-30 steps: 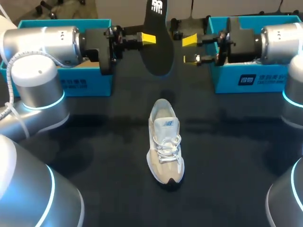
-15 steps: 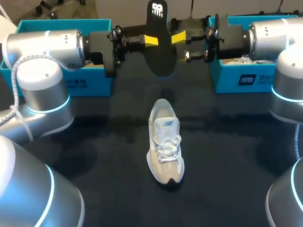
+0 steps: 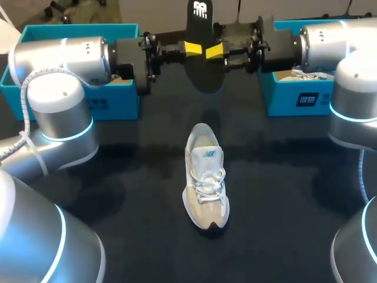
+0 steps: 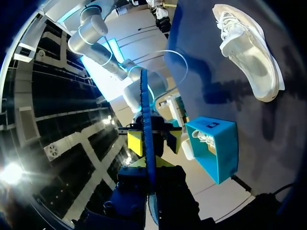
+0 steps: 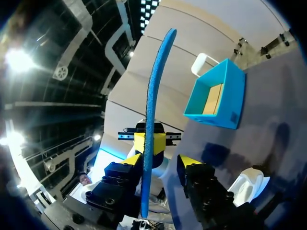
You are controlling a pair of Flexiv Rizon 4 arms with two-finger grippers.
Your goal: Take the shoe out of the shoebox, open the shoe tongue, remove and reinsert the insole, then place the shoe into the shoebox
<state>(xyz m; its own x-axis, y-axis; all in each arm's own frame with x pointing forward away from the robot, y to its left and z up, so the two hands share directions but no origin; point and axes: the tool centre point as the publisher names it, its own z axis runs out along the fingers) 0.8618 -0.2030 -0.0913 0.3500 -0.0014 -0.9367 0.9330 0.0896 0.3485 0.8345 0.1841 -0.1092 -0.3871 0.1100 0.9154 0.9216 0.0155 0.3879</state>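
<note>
- Head view: the dark insole point(image 3: 203, 79) stands upright in the air above the far middle of the surface point(image 3: 118, 194), between the 2 claws.
- Left claw point(image 3: 191, 48) is clamped on the insole, with 1 yellow tip pressed to each face.
- Right claw point(image 3: 215, 53) is about half open around the insole. In the right wrist view the insole sits close to 1 finger point(image 5: 134, 160), with a clear gap to the other.
- Pale grey laced shoe point(image 3: 206, 177) rests sole-down on the surface, toe toward the robot, nearer than the insole and well apart from both claws.
- Left shoebox point(image 3: 106, 103), teal, sits at the far left.
- Right shoebox point(image 3: 294, 97), also teal, sits at the far right and holds a second shoe point(image 3: 303, 75).
</note>
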